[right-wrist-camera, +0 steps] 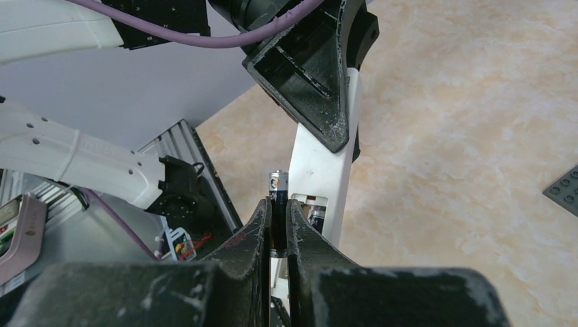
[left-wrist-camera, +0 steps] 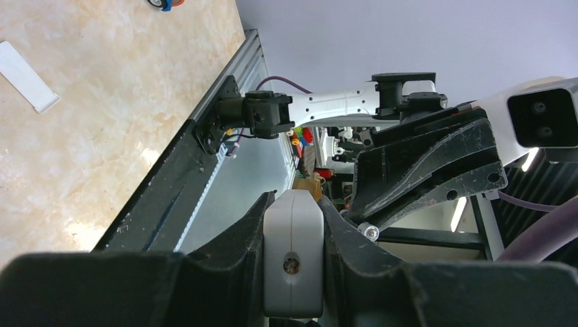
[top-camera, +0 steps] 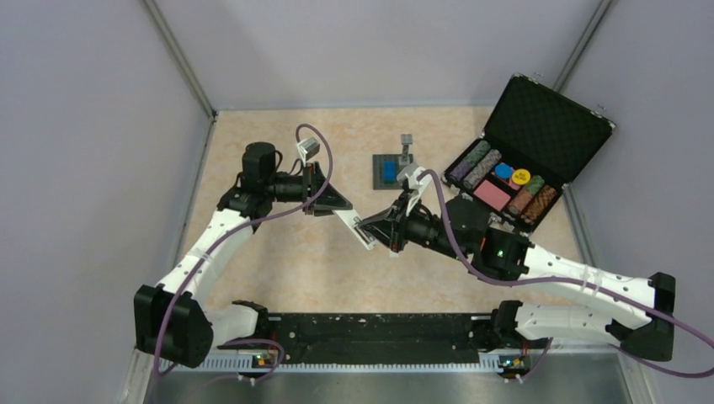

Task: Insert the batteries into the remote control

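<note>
Tabletop (top-camera: 278, 261) of beige marbled laminate, enclosed on three sides by plain pale lilac walls (top-camera: 84, 126) with metal corner posts. A black rail (top-camera: 370, 332) runs along the near edge between the two arm bases.

At the far right stands an open black case (top-camera: 547, 126), lid raised, holding rows of poker chips (top-camera: 484, 164). Near the far centre lies a grey baseplate (top-camera: 379, 160) carrying a blue block (top-camera: 388, 171). The left wrist view also shows a flat white strip (left-wrist-camera: 24, 75) lying alone on the surface.

The arms meet above mid-table. The left gripper (top-camera: 330, 202) is clamped on one end of the remote control (top-camera: 349, 225), a white bar held clear of the surface and slanting down toward the other arm. In the left wrist view both fingers press the sides of the white casing, whose end face carries a small screw.

The right gripper (top-camera: 375, 231) is at the remote's other end. Its jaws are narrow, closed on a dark battery (right-wrist-camera: 277, 187) that stands upright between the fingertips with its top clear of them. The battery sits just beside the remote's long edge, level with the open recess (right-wrist-camera: 315, 212). Whether it touches the casing cannot be told. A second battery shows inside the recess.
</note>
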Controlling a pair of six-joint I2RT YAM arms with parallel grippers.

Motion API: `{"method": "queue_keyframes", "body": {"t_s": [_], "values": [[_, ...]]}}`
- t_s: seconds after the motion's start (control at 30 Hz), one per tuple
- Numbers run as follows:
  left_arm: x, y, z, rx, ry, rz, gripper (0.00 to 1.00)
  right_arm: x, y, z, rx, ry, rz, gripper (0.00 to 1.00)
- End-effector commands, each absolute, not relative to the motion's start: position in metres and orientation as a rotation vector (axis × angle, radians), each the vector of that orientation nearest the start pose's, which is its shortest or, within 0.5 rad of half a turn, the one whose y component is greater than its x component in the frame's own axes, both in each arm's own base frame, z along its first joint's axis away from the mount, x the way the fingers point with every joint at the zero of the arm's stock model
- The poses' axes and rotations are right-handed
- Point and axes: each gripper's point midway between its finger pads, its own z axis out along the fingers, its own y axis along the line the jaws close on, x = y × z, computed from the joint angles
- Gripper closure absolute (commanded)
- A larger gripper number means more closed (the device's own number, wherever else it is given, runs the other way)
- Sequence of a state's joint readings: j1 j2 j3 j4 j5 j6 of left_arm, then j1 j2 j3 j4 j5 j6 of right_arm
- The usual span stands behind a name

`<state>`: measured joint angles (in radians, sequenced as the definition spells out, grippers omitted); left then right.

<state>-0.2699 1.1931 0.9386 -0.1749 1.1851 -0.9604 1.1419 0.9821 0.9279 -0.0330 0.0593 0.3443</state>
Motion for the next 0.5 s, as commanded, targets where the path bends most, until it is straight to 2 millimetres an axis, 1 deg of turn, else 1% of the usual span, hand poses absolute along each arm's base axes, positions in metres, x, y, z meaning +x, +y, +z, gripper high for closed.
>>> {"method": "queue_keyframes", "body": {"t_s": [0.0, 0.2, 0.47], "values": [[0.201, -0.239, 0.305, 0.215, 2.178, -1.927, 1.00, 0.153, 0.336, 0.338, -0.585, 1.582, 1.099, 0.96], [0.207, -0.240, 0.308, 0.183, 2.158, -1.914, 1.00, 0.151, 0.339, 0.330, -0.590, 1.596, 1.085, 0.96], [0.208, -0.240, 0.309, 0.172, 2.144, -1.907, 1.00, 0.152, 0.341, 0.322, -0.588, 1.609, 1.055, 0.97]]}}
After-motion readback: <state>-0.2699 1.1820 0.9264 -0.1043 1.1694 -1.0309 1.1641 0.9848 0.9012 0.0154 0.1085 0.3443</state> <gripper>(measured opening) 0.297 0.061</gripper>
